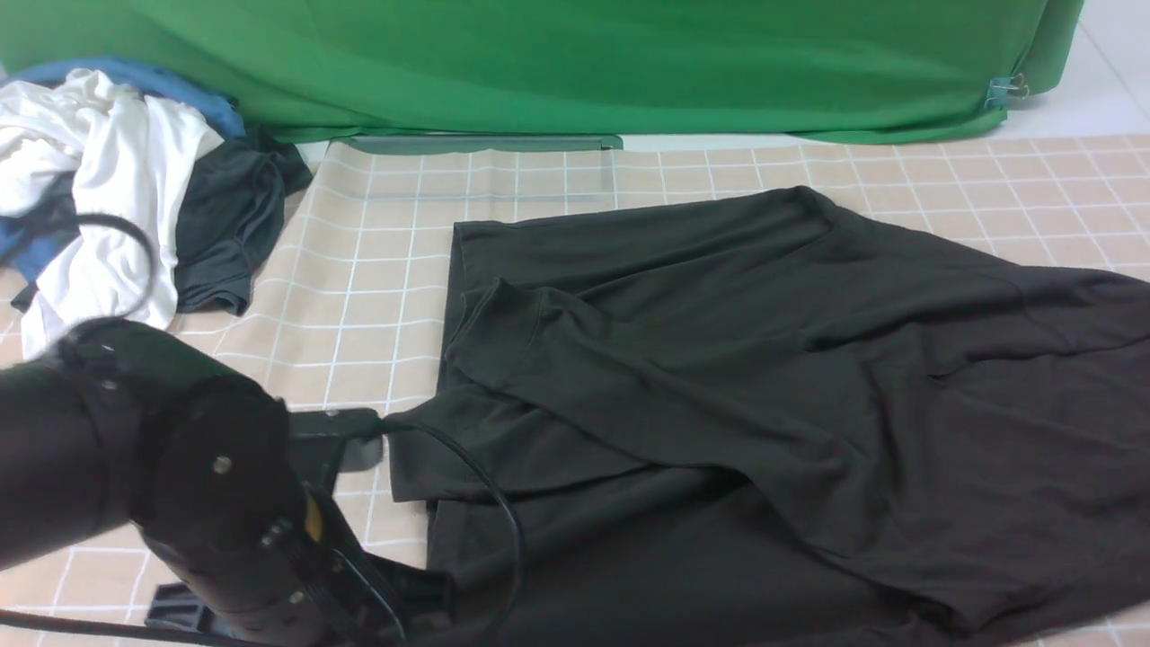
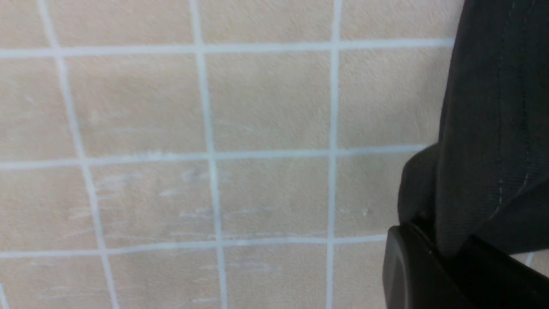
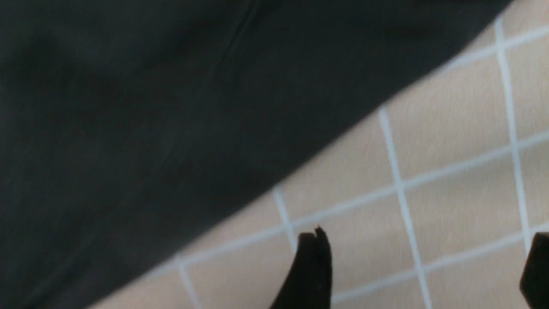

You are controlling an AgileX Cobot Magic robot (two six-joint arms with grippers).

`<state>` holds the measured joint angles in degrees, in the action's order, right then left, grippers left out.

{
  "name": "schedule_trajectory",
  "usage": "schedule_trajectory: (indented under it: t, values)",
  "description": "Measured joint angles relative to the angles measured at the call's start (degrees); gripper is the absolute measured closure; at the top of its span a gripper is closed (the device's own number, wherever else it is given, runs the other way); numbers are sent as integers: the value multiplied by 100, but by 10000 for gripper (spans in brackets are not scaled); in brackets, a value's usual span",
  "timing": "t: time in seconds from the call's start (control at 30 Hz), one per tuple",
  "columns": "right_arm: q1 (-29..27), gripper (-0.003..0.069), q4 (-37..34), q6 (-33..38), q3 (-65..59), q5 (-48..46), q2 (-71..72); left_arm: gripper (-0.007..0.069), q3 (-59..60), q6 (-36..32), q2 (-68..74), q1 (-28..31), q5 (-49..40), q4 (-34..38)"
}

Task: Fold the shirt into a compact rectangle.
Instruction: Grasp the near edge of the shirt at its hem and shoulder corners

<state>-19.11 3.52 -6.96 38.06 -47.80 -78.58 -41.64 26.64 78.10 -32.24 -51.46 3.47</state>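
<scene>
**Left fingers pinched on the black shirt, right fingers spread wide beside it**

From the front view, the black shirt [image 1: 764, 377] lies across the middle and right of the tabletop [image 1: 377, 270], which is covered in beige cloth with a white grid. The shirt is not flat. A broad layer is folded diagonally over the rest, with soft creases, and the fabric runs out of the picture at the right and at the near edge.

My left arm [image 1: 162, 467] fills the near left corner, a black cable [image 1: 499, 512] looping from it over the shirt's near-left part. My left fingers [image 2: 411, 274] are closed tight. In the left wrist view a stitched edge of the shirt drops down into them and is gripped there, with bare grid cloth beside it. In the front view this grip is out of the picture, beyond the near edge at the left.

My right fingers [image 3: 315, 266] stand wide apart, one black tip at each side of the gap, with only the grid cloth showing between them. They hold nothing. The right wrist view is blurred, but the shirt's dark edge runs diagonally just beside them, and I cannot tell whether they touch the cloth below.

At the far left corner lies a heap of other clothes [image 1: 108, 180], white, blue and dark grey, apart from the shirt. A green backdrop [image 1: 539, 63] hangs along the far edge.
</scene>
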Motion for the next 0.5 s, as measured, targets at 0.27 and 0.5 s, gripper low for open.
schedule_trajectory:
  t: [0.27, 0.5]
  values:
    - [-11, 32, 10, 206, 379, 633, -800, 604, 0, -273, -14, 428, 26, 7]
    - [-11, 56, 18, 339, 436, 1078, -1336, 604, 0, -410, -14, 478, 41, 99]
